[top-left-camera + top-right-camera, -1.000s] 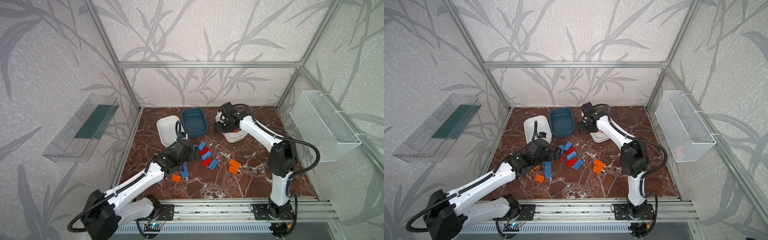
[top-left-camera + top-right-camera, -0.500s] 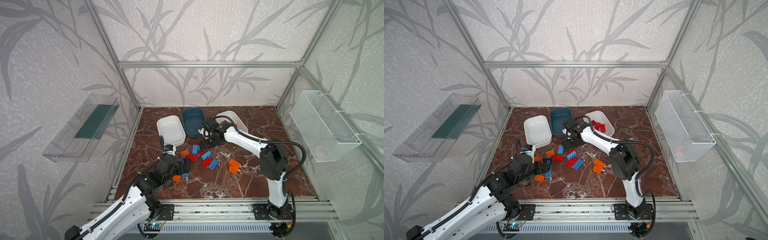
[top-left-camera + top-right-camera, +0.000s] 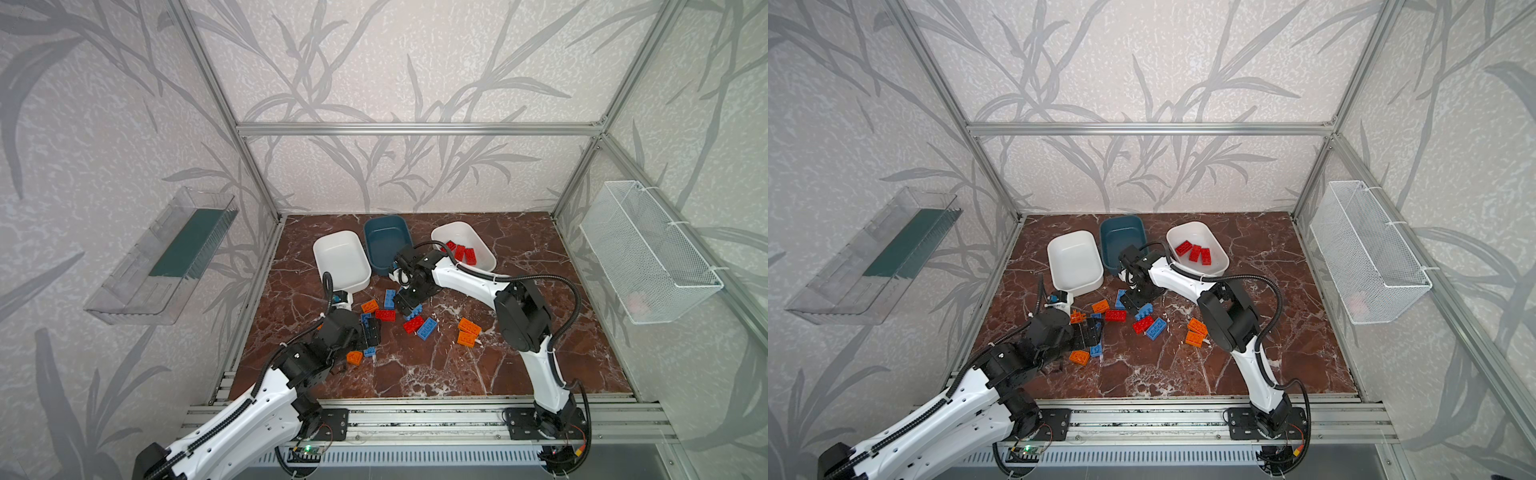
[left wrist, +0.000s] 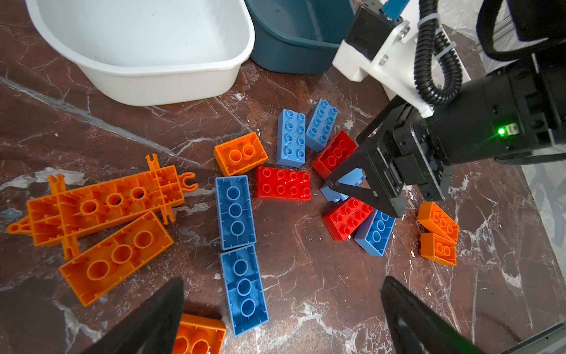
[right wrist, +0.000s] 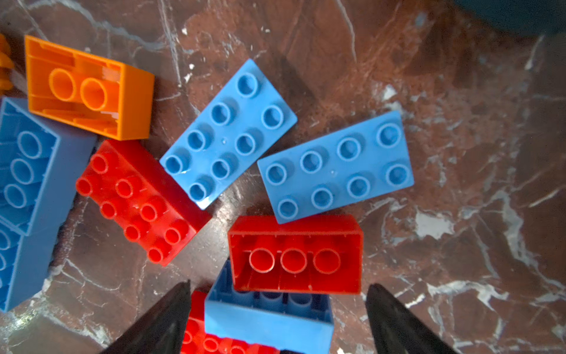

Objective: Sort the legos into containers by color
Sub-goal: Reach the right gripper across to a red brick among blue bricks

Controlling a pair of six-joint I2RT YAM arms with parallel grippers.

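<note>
Marbled tabletop; left fingers, right fingers open. Between the latter: light, stiff, slick blue brick; pinch its walls.

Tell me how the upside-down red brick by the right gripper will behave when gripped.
The red brick looks like hollow hard plastic, so probably stiff and light. Its glossy sides may slip slightly. It seems to lean on a blue brick, so it could tip when touched.

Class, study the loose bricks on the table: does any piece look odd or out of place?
Yes. The orange chassis plate, long and flat with clips at its ends, lies underside up among plain rectangular bricks. Nearby blue bricks also lie studs down.
</note>
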